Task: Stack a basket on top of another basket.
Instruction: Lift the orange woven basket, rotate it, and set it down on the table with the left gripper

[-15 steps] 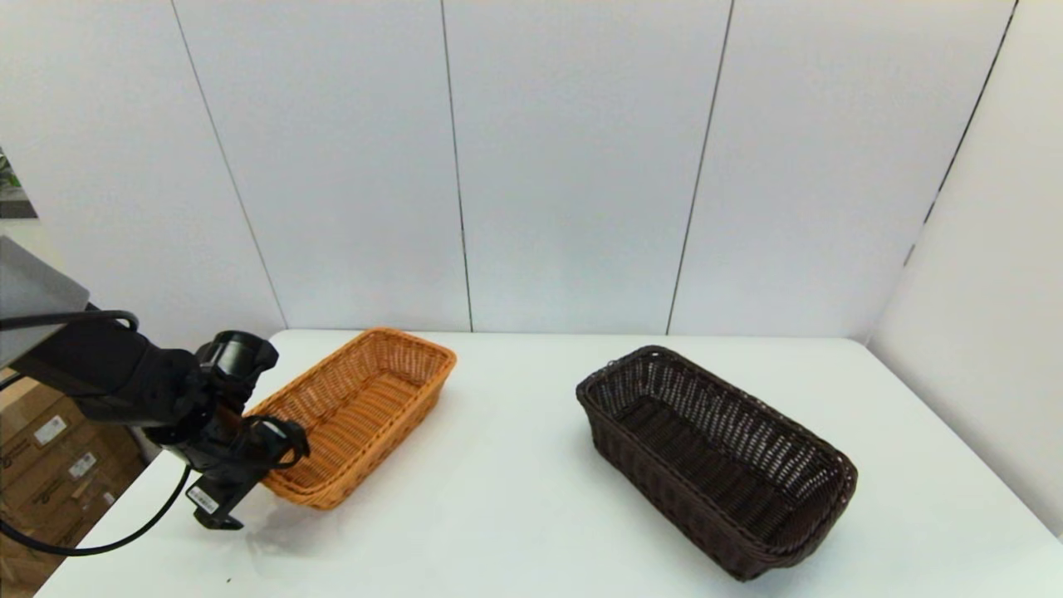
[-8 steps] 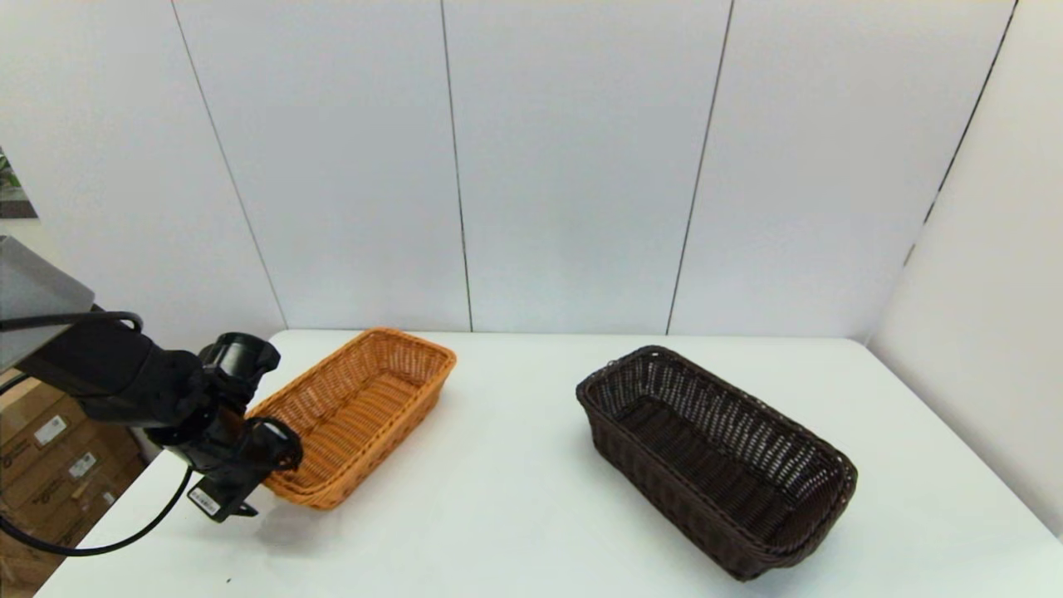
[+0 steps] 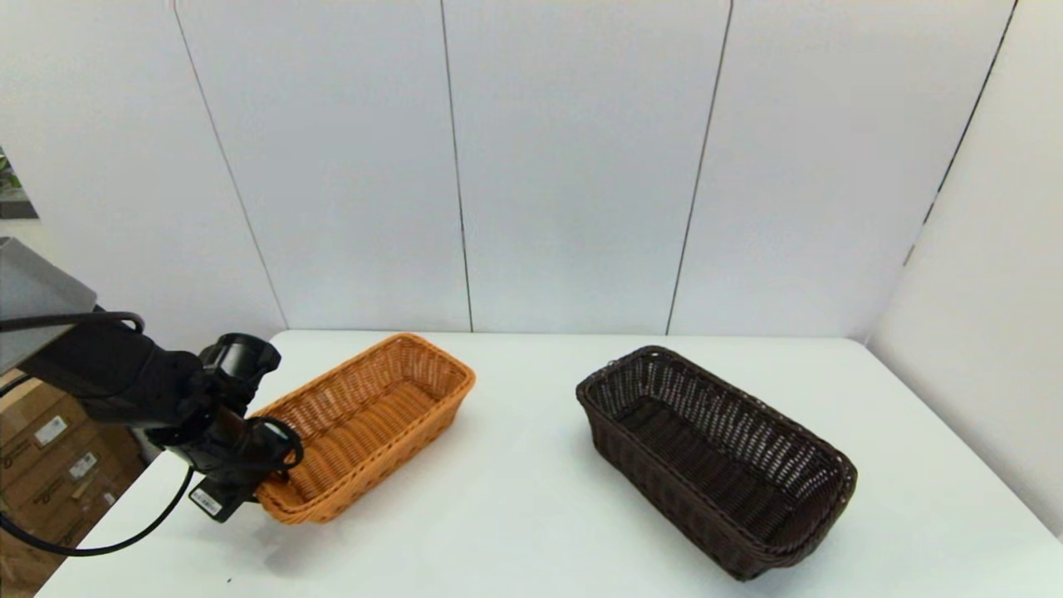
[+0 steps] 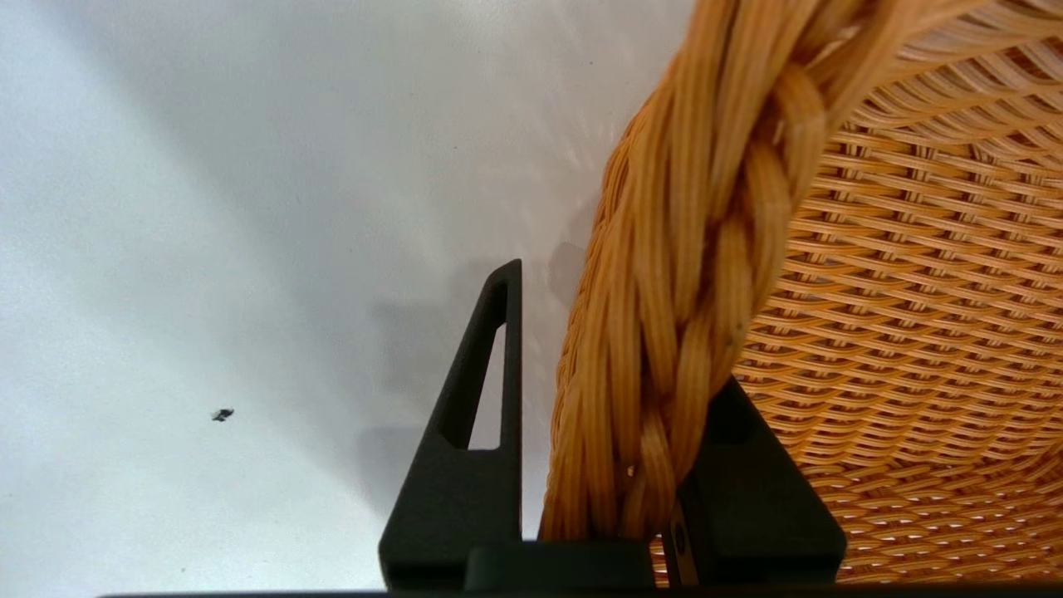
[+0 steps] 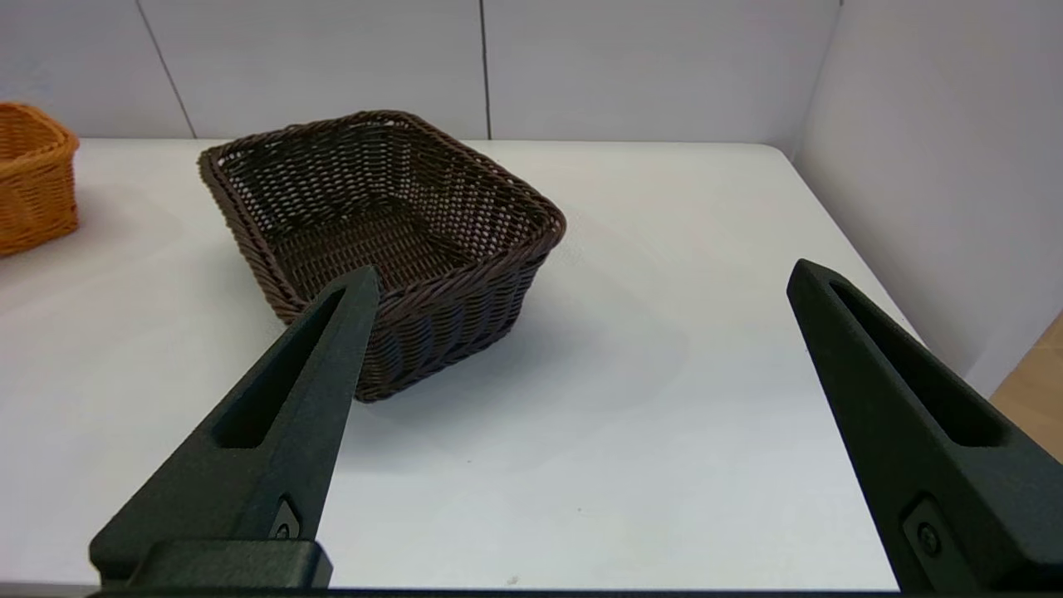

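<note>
We saw left gripper (image 4: 610, 465) pinching orange-tan basket (image 3: 374, 415) by its braided rim, near end resting on table | dark brown basket (image 3: 714, 457) well apart on table (image 3: 531, 515) | right gripper (image 5: 573, 432) spread, idle | we judged wicker light, stiff; rim best hold

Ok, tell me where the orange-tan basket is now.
In the head view the orange-tan basket is on the white table's left side, its near rim gripped by the left end effector, apart from the dark brown basket.

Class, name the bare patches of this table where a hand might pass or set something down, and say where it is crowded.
Free: the table between the orange-tan basket and the dark brown basket, and the near edge. Crowded: the left hand grips the orange-tan basket's rim.
</note>
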Robot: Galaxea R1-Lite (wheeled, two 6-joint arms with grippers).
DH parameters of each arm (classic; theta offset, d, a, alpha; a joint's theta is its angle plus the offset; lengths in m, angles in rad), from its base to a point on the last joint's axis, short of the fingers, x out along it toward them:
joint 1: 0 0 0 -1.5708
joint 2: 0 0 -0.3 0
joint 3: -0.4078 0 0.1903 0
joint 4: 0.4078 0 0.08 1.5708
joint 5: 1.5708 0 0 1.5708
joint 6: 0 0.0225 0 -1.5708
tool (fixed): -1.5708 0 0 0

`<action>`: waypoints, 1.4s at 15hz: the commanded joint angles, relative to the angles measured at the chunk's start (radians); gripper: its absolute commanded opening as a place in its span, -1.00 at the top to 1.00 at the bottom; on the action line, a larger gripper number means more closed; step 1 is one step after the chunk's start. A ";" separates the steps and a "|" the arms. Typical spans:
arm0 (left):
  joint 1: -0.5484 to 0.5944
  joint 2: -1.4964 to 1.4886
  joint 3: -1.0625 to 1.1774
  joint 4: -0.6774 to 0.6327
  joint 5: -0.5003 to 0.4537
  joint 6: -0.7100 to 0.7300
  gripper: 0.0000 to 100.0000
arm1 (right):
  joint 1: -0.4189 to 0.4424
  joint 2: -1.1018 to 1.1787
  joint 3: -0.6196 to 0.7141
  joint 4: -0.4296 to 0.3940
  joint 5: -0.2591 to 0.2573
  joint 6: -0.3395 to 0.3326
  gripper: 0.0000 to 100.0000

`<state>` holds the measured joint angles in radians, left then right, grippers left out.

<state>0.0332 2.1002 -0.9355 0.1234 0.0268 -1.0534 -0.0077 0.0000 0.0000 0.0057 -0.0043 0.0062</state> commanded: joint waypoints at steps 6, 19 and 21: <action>0.008 -0.051 -0.020 0.002 -0.008 0.026 1.00 | 0.000 0.002 0.000 0.000 0.000 0.000 -1.00; 0.008 -0.132 -0.105 0.004 -0.154 0.265 1.00 | 0.000 0.002 0.000 0.000 0.000 0.000 -1.00; 0.008 -0.131 -0.106 0.002 -0.189 0.312 1.00 | 0.000 0.000 0.000 0.000 0.000 0.000 -1.00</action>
<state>0.0409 1.9709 -1.0372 0.1264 -0.1360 -0.7585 -0.0077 0.0000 0.0000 0.0057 -0.0043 0.0062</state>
